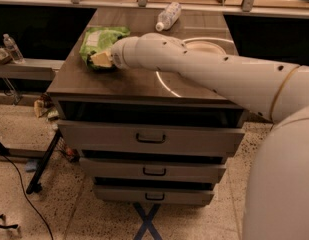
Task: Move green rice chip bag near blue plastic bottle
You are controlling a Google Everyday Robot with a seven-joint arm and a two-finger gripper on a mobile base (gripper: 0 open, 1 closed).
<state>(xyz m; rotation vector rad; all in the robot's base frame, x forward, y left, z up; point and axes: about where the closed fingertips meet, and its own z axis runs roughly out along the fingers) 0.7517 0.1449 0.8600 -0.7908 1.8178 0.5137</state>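
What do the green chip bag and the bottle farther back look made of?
The green rice chip bag looks like thin crinkled film, probably plastic, slightly glossy. The blue plastic bottle looks like clear plastic: see-through body, pale label. The tool sits at the bag's near edge.

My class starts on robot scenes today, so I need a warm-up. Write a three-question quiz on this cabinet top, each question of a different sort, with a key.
1. True or false: the green rice chip bag lies touching the blue plastic bottle.
2. Multiple choice: the gripper is A) over the bottle, B) at the bag's near edge, C) inside a drawer.
3. Fill in: on the right of the cabinet top, the arm partly hides a white ___.

Key: 1 false, they lie well apart; 2 B; 3 bowl.
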